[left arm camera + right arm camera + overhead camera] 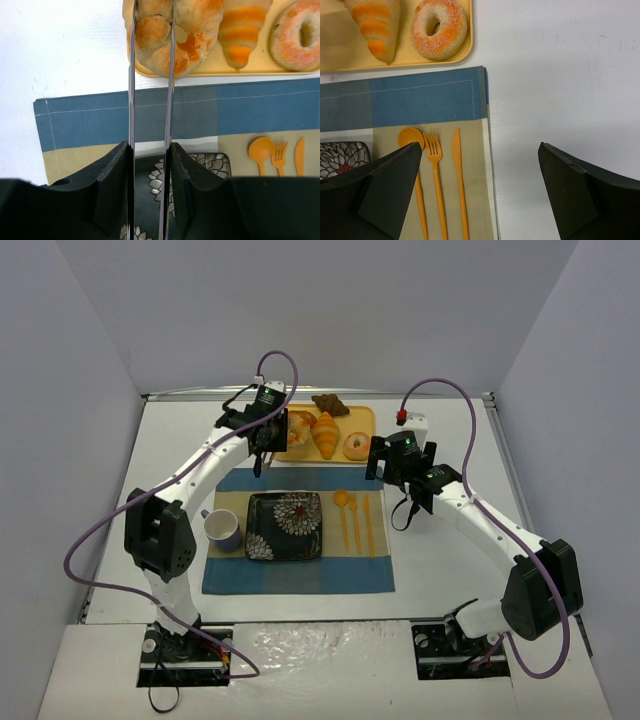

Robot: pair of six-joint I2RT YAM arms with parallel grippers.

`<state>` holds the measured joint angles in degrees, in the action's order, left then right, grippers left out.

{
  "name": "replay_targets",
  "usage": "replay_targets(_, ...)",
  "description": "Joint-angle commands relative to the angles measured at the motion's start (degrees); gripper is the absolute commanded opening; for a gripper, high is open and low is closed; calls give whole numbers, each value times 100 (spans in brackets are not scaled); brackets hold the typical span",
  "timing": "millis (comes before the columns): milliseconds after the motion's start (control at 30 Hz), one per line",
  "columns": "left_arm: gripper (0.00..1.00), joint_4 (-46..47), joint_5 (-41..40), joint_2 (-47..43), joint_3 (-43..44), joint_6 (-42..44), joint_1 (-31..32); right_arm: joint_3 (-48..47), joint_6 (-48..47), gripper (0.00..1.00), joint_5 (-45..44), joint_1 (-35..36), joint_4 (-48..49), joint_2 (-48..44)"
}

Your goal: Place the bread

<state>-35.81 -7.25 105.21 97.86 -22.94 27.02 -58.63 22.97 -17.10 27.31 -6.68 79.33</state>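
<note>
Left wrist: jaws on the bread (192,35)

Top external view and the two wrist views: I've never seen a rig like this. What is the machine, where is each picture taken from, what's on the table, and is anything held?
The machine is two robot arms, the left arm and the right arm, bolted at the near edge of the table. Each ends in a two-finger gripper. The top view looks down from above and behind them. Each wrist view comes from a camera on that arm's wrist, looking past its own fingers. On the table are a yellow tray with the bread, a croissant, a ring donut and a dark pastry, and a placemat with a flowered plate, a cup, and an orange spoon, fork and knife. The left gripper appears closed on the bread at the tray's left end. The right gripper is open and empty.
</note>
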Motion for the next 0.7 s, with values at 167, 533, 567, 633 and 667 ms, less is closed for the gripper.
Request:
replay_targets(167,0,-401,-491,-1315,-313,-112,403,2,111,100,-58,-40,176,-305)
replay_targets(533,0,-789,-852,-3001,-2286,-1032,1485,25,129,100,-67,-42,176,-314)
replay_targets(567,0,-824,-882,-3097,-2394,-1113,1586,27,134,100,-54,-36,176,-307)
replay_targets(633,0,-858,-892,-3297,-2614,-1309,1737,36,137,100,-48,-33,176,-304)
replay_targets(667,0,-878,-913,-3397,-2702,-1376,1833,49,142,100,-65,-37,176,-308)
